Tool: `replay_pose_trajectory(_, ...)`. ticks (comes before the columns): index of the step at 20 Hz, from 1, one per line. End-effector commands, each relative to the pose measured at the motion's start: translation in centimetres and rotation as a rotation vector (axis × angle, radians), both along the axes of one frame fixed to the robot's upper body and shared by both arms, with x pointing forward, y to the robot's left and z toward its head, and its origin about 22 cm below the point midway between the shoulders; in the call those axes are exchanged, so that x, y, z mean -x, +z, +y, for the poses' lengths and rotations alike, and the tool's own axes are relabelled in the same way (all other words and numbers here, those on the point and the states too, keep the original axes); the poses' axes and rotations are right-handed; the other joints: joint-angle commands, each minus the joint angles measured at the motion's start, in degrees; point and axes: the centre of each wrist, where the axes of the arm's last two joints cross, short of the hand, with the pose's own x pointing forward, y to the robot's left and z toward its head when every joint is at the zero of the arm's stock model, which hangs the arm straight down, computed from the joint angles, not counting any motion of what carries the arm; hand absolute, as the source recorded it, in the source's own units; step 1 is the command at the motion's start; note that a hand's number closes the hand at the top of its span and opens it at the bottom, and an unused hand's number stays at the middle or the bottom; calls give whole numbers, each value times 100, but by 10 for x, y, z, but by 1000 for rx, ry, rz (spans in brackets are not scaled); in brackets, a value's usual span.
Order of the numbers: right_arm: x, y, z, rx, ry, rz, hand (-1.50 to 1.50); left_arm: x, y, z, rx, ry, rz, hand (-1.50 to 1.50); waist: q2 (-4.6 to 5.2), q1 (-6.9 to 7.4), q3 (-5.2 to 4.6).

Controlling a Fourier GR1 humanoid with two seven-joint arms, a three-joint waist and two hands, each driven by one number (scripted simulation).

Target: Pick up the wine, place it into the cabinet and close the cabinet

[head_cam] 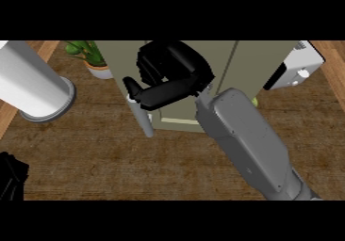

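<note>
Fingers of your left hand [8, 176] barely show at the lower left edge; whether they are apart or together you cannot tell. Next comes a white cylinder [29, 82], then a potted plant [92, 59]. Your right hand [172, 77] curls over the cabinet [252, 61], thumb beside its door edge [142, 117]. You cannot see the wine.

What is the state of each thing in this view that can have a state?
Cabinet: its door appears shut or nearly shut; the handle side is at the right robot hand.
Right robot hand: at the cabinet front, fingers curled; what it holds cannot be seen.
Left robot hand: at the lower left edge; fingers cannot be judged.
Wine: not visible.
Potted plant: upright.
White cylinder: standing upright.
</note>
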Motion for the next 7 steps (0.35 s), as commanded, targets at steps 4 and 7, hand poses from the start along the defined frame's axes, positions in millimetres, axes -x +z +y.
replay_pose_trajectory(4, -39, -8, -52, 31, -195, 30, 150, -7, 7, -12, 21, -12, -16, 150, 186, -65, 67)
replay_pose_trajectory(7, -48, -2, -63, 21, -190, 34, 150, -4, -5, 0, 10, -4, 0, 150, 218, -19, 58)
